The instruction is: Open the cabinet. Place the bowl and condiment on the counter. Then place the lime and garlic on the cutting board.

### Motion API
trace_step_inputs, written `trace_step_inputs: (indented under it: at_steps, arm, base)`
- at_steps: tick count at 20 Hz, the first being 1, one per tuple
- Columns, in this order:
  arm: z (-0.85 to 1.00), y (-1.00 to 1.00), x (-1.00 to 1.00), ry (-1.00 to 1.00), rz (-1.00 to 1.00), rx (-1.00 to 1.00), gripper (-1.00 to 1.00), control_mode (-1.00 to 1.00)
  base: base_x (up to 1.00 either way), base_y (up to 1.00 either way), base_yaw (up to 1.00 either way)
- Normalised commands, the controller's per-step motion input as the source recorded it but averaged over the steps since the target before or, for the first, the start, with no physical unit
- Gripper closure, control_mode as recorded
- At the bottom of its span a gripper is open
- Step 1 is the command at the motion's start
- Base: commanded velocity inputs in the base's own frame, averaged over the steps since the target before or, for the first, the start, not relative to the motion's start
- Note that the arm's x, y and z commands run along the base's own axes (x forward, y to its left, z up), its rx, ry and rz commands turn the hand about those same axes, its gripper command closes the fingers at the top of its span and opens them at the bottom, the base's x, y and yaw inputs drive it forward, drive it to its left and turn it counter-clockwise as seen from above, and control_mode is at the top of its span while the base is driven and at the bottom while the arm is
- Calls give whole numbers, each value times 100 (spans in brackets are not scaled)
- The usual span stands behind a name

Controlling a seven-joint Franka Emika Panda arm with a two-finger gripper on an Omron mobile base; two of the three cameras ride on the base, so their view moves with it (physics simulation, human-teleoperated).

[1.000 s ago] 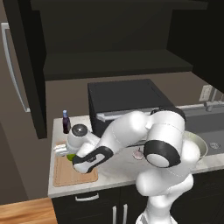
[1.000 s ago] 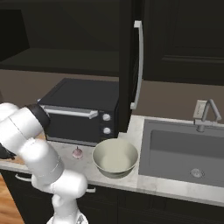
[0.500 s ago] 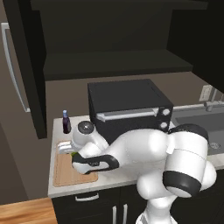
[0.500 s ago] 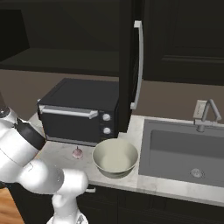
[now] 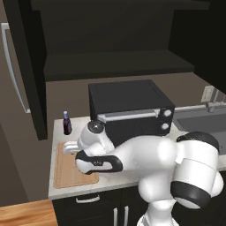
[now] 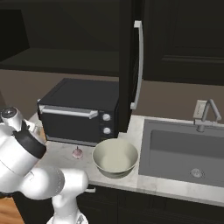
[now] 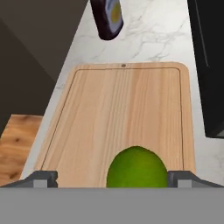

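Lime is seen right of centre between the two fingertips in the hand view, board surface directly beyond it. Jaws are set wide, a tip on either side of the fruit; the left pad is clear of the skin, so the lime is released.

Cutting board lies straight ahead of the jaws, its long axis running away from them, with the condiment standing past its far edge on the counter. Lime is well inside the board outline, not near an edge.

From the left base view the gripper is held low over the far half of the board. Judged: lime placement is done.

Garlic is on the counter, off to the side of the jaws beside the bowl. It is likely next.
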Motion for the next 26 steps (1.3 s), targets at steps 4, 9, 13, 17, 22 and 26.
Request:
trace_step_inputs:
  at_steps: [4,9,13,17,22,26]
  arm:
    - [34,-4,-17,8,-3,6,-100,-100]
    - [53,-35,-83,0,-5,5,-100,-100]
    - [43,-58,-91,0,-7,4,-100,-100]
    - [56,-61,-65,0,-8,1,-100,-100]
    - [38,-76,-36,0,-2,0,-100,-100]
    - [6,-89,0,0,0,-2,-100,-100]
  base:
    - [0,0,0]
    - [0,0,0]
    - [0,0,0]
    - [0,0,0]
    - [0,0,0]
    - [0,0,0]
